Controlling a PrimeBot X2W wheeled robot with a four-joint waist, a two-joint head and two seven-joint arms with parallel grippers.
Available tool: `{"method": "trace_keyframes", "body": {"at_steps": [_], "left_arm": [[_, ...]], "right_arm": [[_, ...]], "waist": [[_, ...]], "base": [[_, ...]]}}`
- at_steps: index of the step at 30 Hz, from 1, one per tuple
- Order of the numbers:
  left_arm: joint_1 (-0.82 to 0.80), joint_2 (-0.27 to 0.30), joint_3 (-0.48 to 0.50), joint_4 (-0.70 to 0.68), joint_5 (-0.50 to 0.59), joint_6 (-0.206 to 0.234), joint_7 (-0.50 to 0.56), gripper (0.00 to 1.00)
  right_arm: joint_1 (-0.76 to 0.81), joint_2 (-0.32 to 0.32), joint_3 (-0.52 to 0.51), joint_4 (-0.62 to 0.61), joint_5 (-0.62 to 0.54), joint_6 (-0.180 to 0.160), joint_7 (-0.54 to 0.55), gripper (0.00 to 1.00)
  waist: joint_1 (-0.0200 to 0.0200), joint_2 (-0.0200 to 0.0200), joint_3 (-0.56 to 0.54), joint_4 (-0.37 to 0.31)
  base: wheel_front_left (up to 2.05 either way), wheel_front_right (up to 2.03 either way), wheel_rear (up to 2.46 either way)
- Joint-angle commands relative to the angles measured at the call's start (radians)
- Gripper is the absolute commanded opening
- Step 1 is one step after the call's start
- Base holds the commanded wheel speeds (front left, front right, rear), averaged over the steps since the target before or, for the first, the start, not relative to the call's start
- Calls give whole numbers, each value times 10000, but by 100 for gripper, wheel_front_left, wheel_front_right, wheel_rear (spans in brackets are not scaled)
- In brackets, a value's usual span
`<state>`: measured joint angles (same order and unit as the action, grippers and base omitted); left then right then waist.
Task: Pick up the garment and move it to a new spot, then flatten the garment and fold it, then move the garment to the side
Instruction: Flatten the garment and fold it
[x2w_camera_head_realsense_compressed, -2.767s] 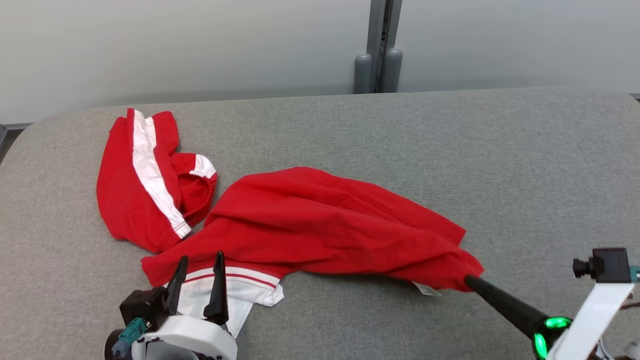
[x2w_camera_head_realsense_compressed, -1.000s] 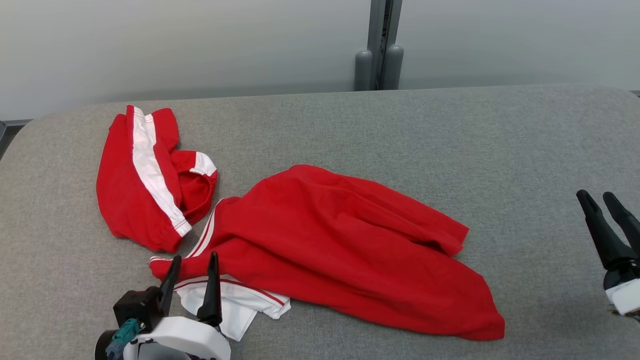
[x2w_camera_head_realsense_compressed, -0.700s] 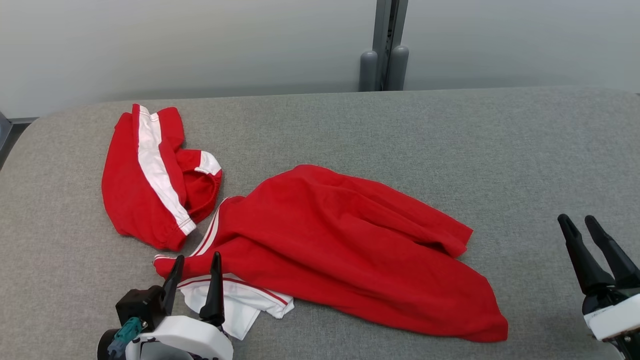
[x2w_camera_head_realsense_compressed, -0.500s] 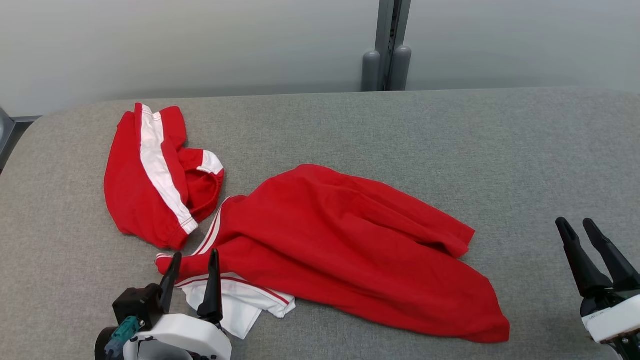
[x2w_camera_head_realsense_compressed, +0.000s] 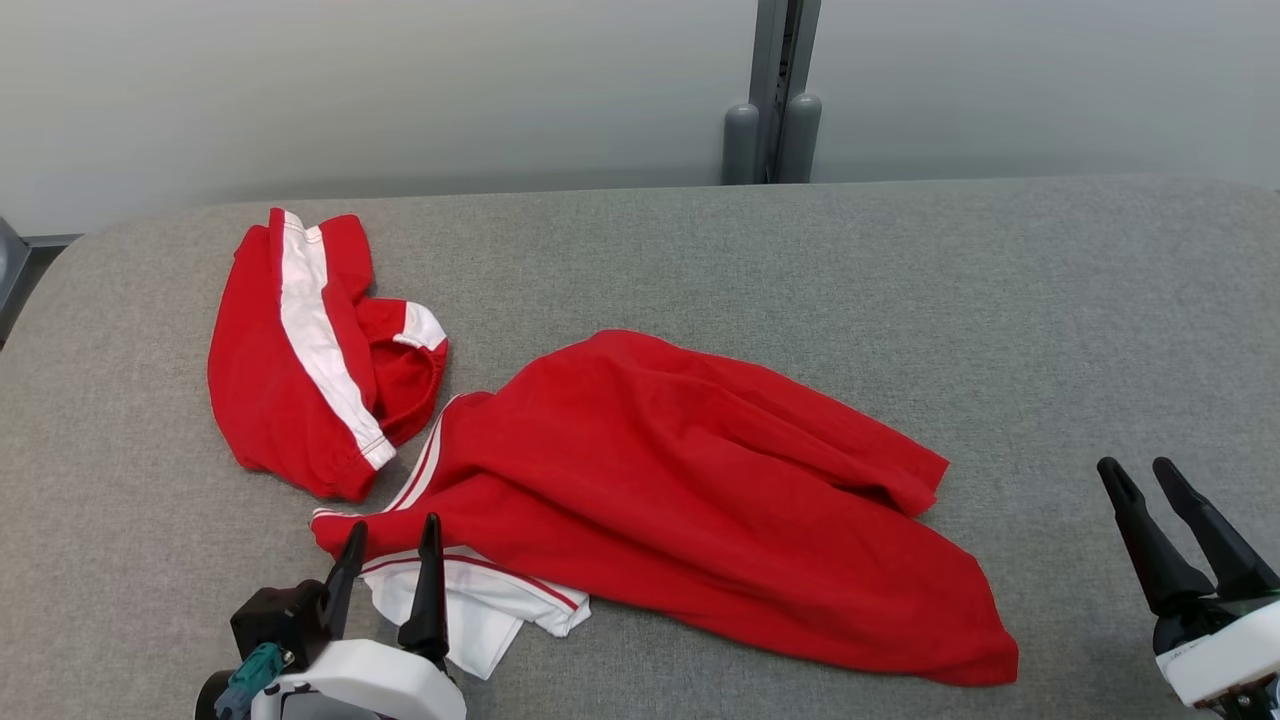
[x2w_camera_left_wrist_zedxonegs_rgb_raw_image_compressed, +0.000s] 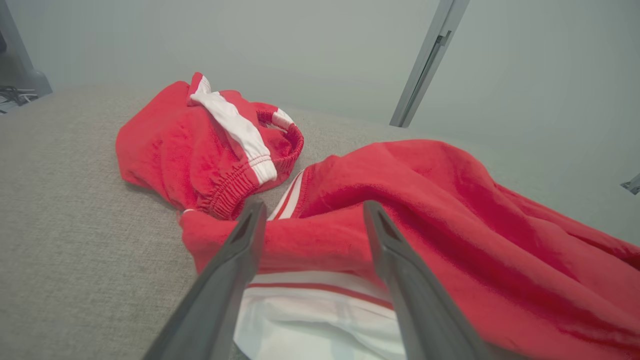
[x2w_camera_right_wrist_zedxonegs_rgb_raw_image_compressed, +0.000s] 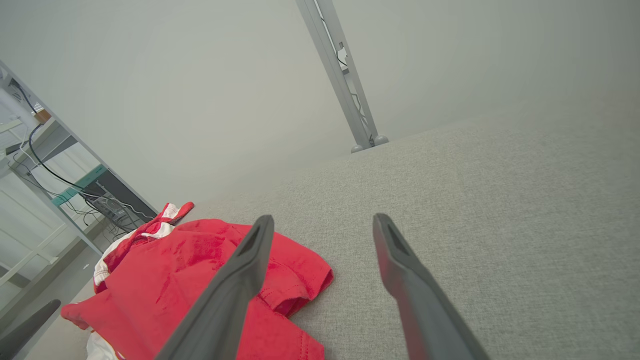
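Red garment (x2w_camera_head_realsense_compressed: 700, 500) lies crumpled mid-table (x2w_camera_head_realsense_compressed: 900, 260). Left gripper (x2w_camera_head_realsense_compressed: 395, 524) at 7 o'clock, fingers spread wide, empty, by its white edge. Right gripper (x2w_camera_head_realsense_compressed: 1133, 466) at 4 o'clock, spread, empty.

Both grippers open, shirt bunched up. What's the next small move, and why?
Probably lower the left gripper and close on the white section between its open jaws. The red shirt lies crumpled, and the right gripper stands apart over grey surface to its right, so the left has the nearer hold.

Garment (x2w_camera_head_realsense_compressed: 700, 490) red, white red-lined trim; smaller garment (x2w_camera_head_realsense_compressed: 250, 390) red, white stripe; table (x2w_camera_head_realsense_compressed: 900, 280) grey.
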<state>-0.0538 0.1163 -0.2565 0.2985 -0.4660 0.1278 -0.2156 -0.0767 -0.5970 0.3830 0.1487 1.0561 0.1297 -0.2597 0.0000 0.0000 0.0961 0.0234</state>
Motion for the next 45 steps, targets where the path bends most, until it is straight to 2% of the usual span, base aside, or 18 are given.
{"method": "trace_keyframes", "body": {"at_steps": [1,11,15,24,27,31,38,45], "left_arm": [[16,72,-1,41,-33,7,34,100],[230,105,-162,484,-352,-89,711,100],[447,-12,-160,483,-808,-175,1404,100],[850,201,-300,-502,-960,722,3273,100],[1026,324,-426,-1311,-1005,1166,4343,100],[1249,578,-637,-1850,-980,1427,5336,100],[1426,857,-732,-2718,-791,2022,6311,100],[1350,890,-1070,-2834,-814,2002,6869,100]], "right_arm": [[47,-88,15,54,47,22,7,100],[235,-64,357,560,323,22,765,100],[370,-141,565,418,680,22,1234,100],[776,-481,866,51,1388,21,2198,100],[763,-529,963,-81,1437,21,2693,100],[712,-476,1004,-29,1295,21,3112,100],[353,-3,1265,440,28,21,3917,100],[152,773,1097,754,-1163,21,4456,100]], "waist": [[0,0,21,-3],[0,0,159,18],[0,0,230,19],[0,0,399,-2],[0,0,432,-41],[0,0,427,-61],[0,0,431,-62],[0,0,392,-40]], "base": [[0,0,0],[0,0,0],[0,0,0],[0,0,0],[0,0,0],[0,0,0],[0,0,0],[0,0,0]]}}
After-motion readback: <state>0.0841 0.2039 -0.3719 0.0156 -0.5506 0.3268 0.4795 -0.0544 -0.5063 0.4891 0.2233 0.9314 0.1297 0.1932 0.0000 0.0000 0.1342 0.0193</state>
